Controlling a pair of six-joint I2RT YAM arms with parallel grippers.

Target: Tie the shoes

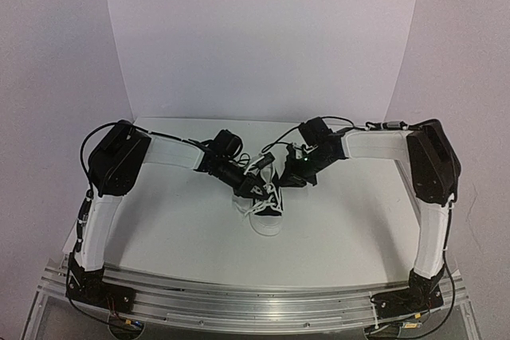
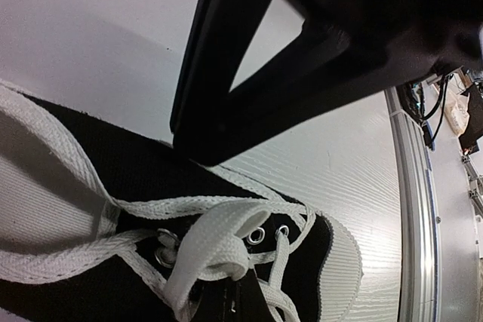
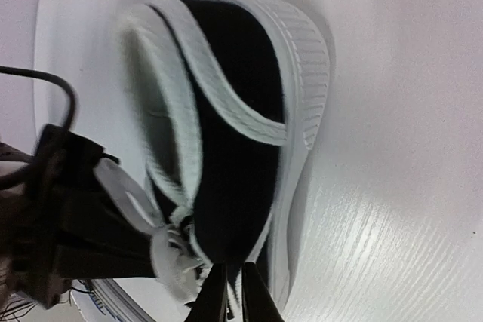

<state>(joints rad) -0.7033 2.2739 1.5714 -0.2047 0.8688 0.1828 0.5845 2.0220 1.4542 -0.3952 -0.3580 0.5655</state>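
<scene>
The small black sneaker point(image 1: 268, 206) with white toe cap and white laces stands mid-table, toe toward the near edge. My left gripper point(image 1: 244, 185) is at its left side over the eyelets. In the left wrist view a white lace loop point(image 2: 219, 243) runs down into my dark, closed fingertips point(image 2: 226, 303). My right gripper point(image 1: 292, 176) is at the shoe's right side. In the right wrist view its fingers point(image 3: 213, 295) stand almost together against the shoe's black side point(image 3: 234, 148), with a thin white lace strip between them. The knot area point(image 3: 170, 258) is bunched and blurred.
The white table point(image 1: 351, 220) has a metal rail point(image 1: 255, 300) along its near edge. White walls stand behind and beside it. The right gripper's black body point(image 2: 317, 43) fills the top of the left wrist view; the left gripper point(image 3: 60, 216) shows at the left of the right wrist view.
</scene>
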